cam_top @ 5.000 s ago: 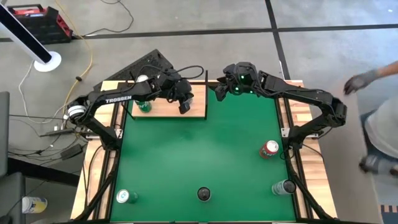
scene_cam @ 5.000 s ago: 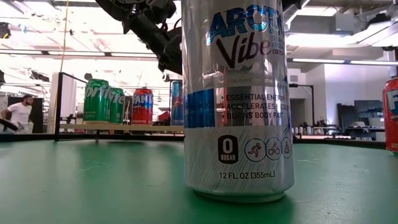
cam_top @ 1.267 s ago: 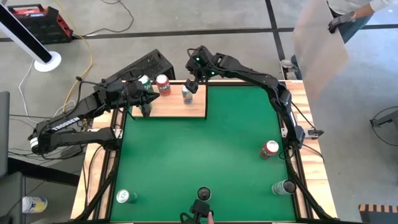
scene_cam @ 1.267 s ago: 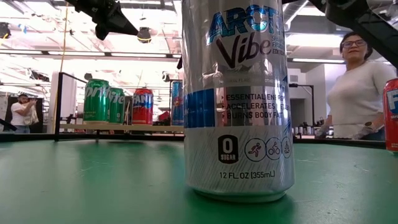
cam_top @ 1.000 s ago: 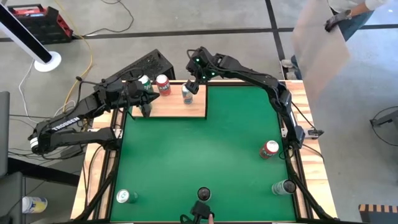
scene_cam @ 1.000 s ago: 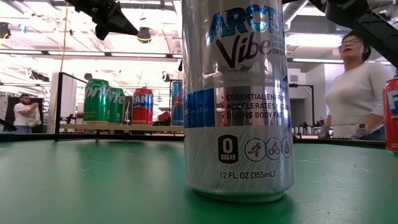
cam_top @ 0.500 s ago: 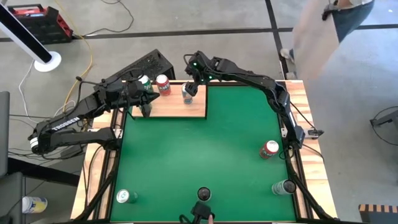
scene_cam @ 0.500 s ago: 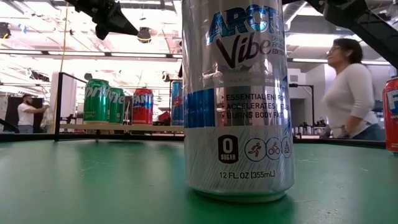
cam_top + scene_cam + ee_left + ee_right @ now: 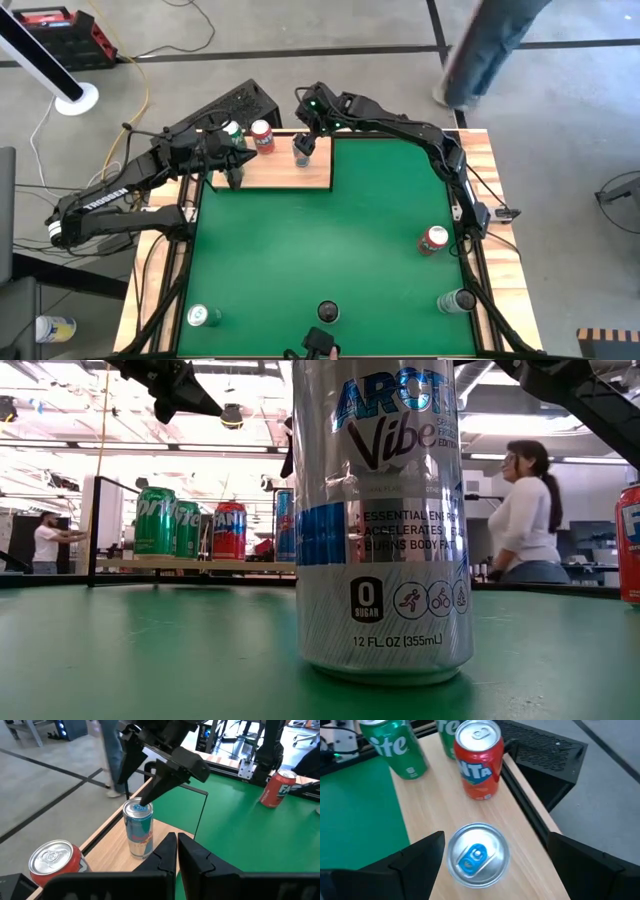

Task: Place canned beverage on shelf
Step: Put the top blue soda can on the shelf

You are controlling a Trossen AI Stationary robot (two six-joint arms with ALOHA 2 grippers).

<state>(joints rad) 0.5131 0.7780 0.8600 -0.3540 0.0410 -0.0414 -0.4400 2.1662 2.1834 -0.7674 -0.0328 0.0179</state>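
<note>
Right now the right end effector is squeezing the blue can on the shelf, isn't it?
Not squeezing. The right end effector is open above the blue can, its fingers standing clear on either side, as the right wrist view shows. The can does stand on the shelf.

Even, bright light falls from overhead; in the low view, long ceiling lamps (image 9: 120,448) glow white behind the big silver can (image 9: 383,520), whose metal shows streaks of glare. Shadows on the green mat (image 9: 330,250) are soft and short. In the high view a person (image 9: 490,45) walking beyond the desk's far edge is smeared by motion blur. In the right wrist view the near fingers (image 9: 415,857) beside the can top (image 9: 477,854) are out of focus.
</note>
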